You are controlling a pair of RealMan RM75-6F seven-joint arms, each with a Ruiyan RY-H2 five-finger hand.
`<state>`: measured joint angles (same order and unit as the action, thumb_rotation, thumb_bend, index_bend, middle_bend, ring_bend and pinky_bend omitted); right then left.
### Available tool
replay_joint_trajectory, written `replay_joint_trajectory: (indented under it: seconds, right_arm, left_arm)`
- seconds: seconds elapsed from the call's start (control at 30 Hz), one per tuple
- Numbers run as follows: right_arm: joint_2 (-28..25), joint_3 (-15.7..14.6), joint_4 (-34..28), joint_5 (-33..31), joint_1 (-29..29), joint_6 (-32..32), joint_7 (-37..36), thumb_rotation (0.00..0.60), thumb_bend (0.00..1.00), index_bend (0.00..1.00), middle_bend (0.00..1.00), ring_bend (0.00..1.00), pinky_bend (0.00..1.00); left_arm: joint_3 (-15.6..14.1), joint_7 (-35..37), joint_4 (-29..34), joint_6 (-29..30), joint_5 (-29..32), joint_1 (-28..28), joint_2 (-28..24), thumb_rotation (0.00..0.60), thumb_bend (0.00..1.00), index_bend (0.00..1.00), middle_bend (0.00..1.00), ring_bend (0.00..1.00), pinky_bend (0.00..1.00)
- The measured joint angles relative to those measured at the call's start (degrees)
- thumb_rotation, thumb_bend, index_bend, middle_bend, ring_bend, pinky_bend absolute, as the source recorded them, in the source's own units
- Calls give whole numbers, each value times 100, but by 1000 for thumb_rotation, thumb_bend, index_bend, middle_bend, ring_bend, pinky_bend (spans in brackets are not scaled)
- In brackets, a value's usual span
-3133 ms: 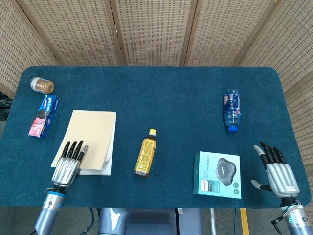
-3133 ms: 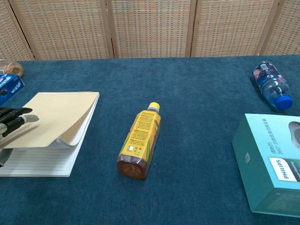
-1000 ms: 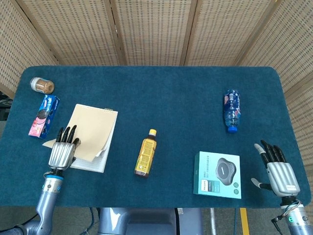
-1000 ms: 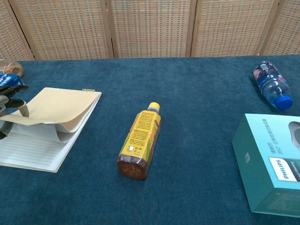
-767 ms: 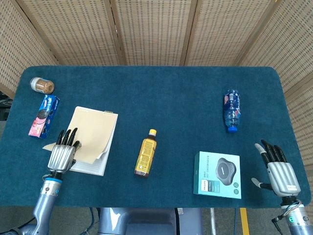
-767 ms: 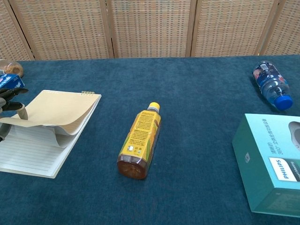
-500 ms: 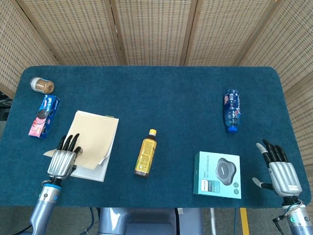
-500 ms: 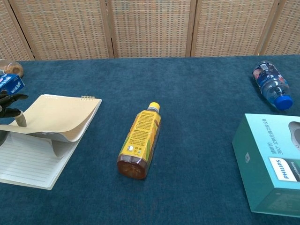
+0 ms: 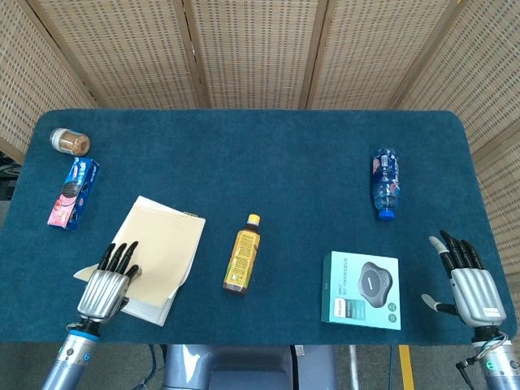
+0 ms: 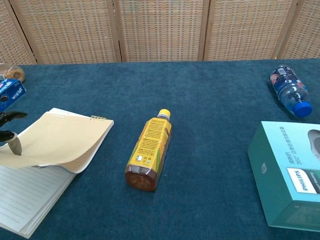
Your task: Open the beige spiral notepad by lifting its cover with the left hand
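Notepad [image 9: 166, 248]: light; your left robot hand [image 9: 106, 288] pinches its floppy cover [image 10: 57, 137] — hold that free edge, lift gently.

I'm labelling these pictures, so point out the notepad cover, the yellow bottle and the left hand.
notepad cover [image 10: 60, 137], chest view, middle of the lifted beige sheet.
yellow bottle [image 10: 150, 150], chest view, on its label.
left hand [image 9: 106, 288], head view, back of the hand.

1. The left hand [image 10: 9, 131] pinches the lifted beige cover [image 10: 57, 140] of the spiral notepad [image 10: 30, 192], baring lined pages.
2. A yellow bottle [image 10: 149, 149] lies mid-desk [image 10: 210, 100].
3. A teal box [image 10: 290, 175] and a blue-capped bottle [image 10: 287, 91] sit at the right.
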<state>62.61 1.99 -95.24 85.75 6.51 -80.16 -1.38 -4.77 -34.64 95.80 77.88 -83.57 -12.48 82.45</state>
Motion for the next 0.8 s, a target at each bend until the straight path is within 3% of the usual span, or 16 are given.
replay_joint_trajectory:
  seconds: [0.37,0.8]
  right_arm:
    - [-13,2,-2,2,-8,-6,-19,600,0,0,0,0,0]
    - [0,-16,-23,24,-10,1,52,600,0,0,0,0,0]
  left_arm:
    - [-509,59,212,334,-551,390,-343,600,720,825,0,0,0]
    - [-864,292,252,608,-947,774,-902,600,723,825,0,0,0]
